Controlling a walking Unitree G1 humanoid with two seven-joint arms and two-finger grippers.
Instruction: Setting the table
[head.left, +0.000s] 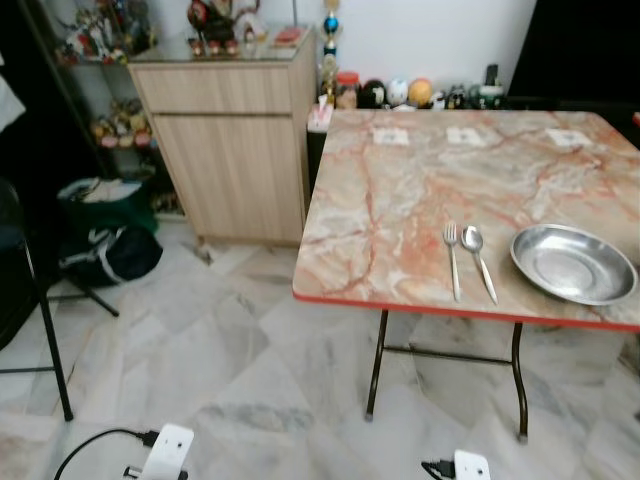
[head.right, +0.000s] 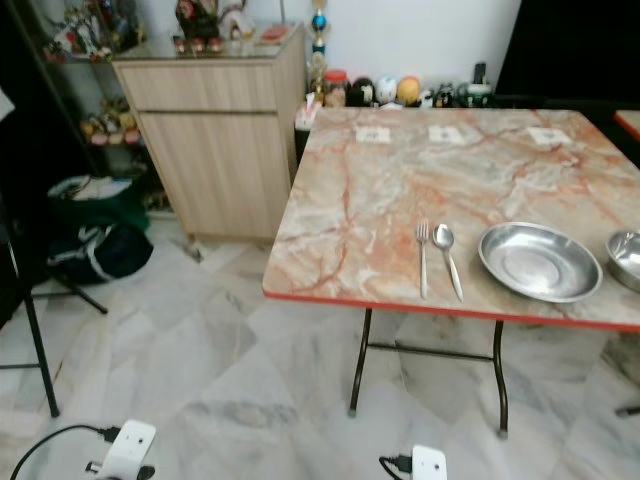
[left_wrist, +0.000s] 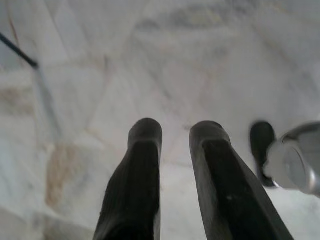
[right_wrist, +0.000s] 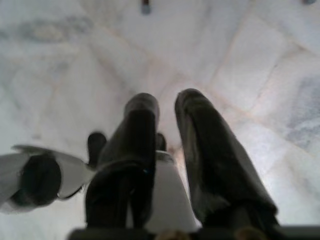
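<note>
Left hand (left_wrist: 175, 132): hangs over the floor, fingers slightly apart, empty.
Right hand (right_wrist: 165, 107): same.
Worktop (head.left: 400, 200): fork (head.left: 453, 258), spoon (head.left: 479, 260) and plate (head.left: 573, 264) laid side by side near the front edge.
Bowl (head.right: 626, 256): at the right.
Progress: one place looks set; others not.

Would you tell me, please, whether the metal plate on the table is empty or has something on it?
Empty. The metal plate shows only its bare shiny surface; the fork and spoon lie beside it on the table, apart from it.
</note>
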